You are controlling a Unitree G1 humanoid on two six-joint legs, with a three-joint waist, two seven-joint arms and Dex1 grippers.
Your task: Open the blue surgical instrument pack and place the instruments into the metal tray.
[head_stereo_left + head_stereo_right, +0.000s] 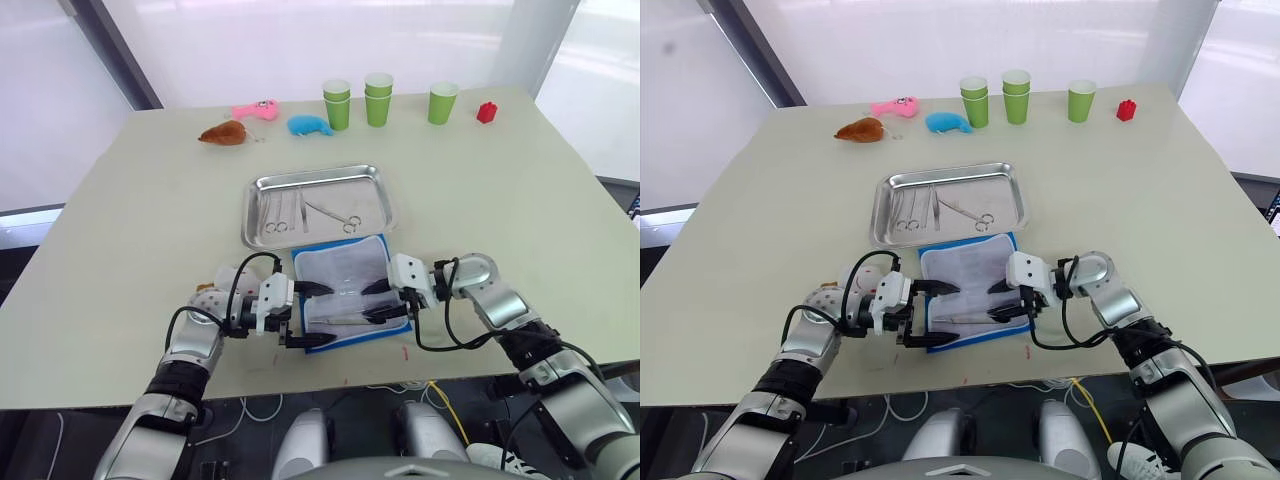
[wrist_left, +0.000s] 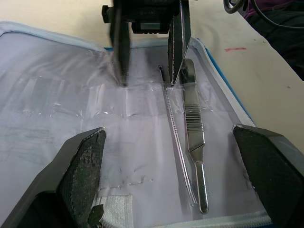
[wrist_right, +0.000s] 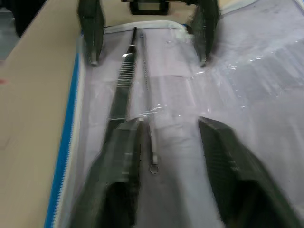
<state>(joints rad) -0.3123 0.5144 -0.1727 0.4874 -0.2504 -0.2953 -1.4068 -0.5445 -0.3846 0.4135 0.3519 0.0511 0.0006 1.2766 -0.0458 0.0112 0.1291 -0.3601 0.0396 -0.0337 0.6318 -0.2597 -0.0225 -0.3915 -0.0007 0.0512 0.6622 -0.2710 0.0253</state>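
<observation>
Left wrist view: the blue surgical instrument pack (image 2: 142, 118) lies open on the tabletop (image 1: 130, 230), its edges cut off, pale lining under a clear film. Two tools lie on it — a ridged scalpel handle and a thin probe (image 2: 176, 137) beside it.

The left gripper (image 1: 309, 315) has its fingers spread wide over the pack's near left part, holding nothing. The right gripper (image 1: 379, 299) faces it with fingers parted; one finger (image 3: 116, 175) covers the scalpel handle's end, so whether it touches the handle is hard to tell.

The metal tray (image 1: 262, 183) sits just beyond the pack — scissors (image 1: 345, 220) and other instruments (image 1: 280, 212) lie inside.
</observation>
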